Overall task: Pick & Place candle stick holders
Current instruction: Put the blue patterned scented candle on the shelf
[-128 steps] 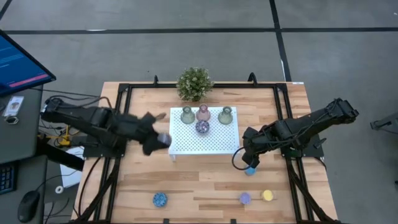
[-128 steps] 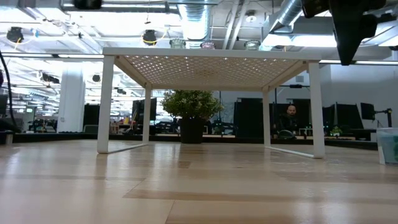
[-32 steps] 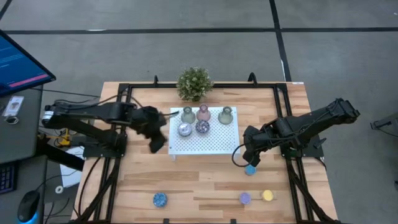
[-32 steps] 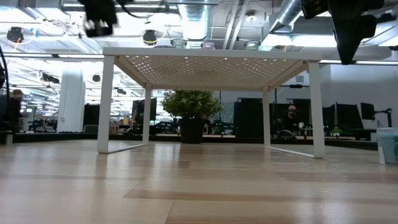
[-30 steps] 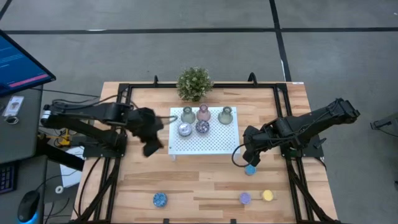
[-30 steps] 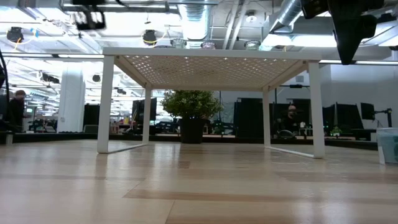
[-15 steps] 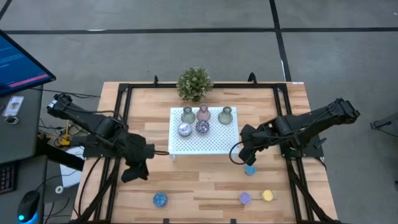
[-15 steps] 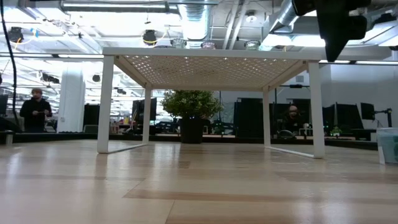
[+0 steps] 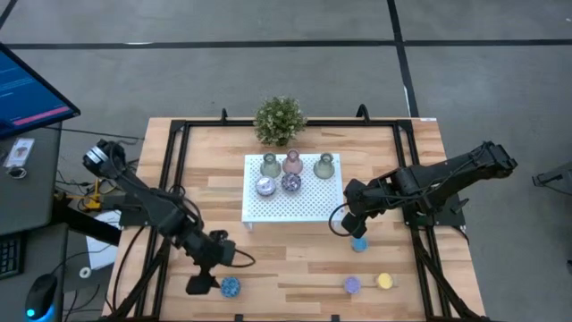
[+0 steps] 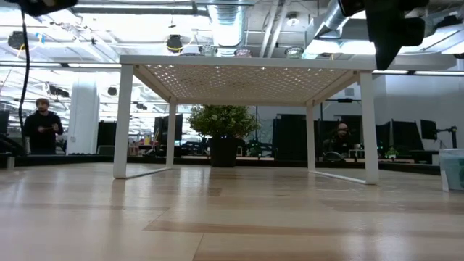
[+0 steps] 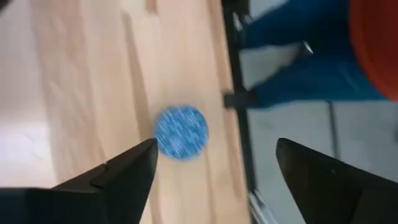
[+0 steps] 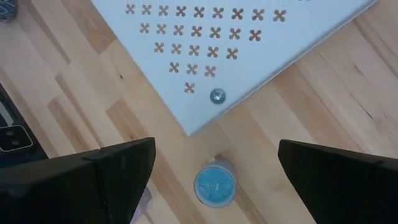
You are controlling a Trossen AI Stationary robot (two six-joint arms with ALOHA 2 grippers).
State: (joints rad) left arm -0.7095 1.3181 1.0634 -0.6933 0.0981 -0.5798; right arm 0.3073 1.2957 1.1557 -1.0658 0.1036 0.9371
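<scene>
My left gripper [image 9: 204,283] is open and empty near the table's near edge, just left of a speckled blue puck [image 9: 231,287]. In the left wrist view this puck [image 11: 181,132] lies on the wood ahead of the open fingers [image 11: 216,146]. My right gripper [image 9: 349,224] is open above a blue puck [image 9: 359,243], which shows between its fingers [image 12: 215,185]. A white perforated tray [image 9: 308,204] carries three vase shapes [image 9: 291,162] and two pucks [image 9: 265,186]. A lilac puck [image 9: 352,284] and a yellow puck [image 9: 384,281] rest on the wood at the near right.
A bushy potted plant [image 9: 280,119] stands behind the tray. The tray stands on thin white legs [image 10: 122,119], and its near right corner [image 12: 214,96] is close to my right gripper. A black frame [image 9: 174,179] runs around the table. People show in the room behind [image 10: 42,127].
My left gripper has swung from beside the tray's left edge toward the table's near edge and has come down beside the speckled blue puck. My right gripper has shifted a little toward the table's left. A pale holder that was at my left gripper now stands on the tray's left part.
</scene>
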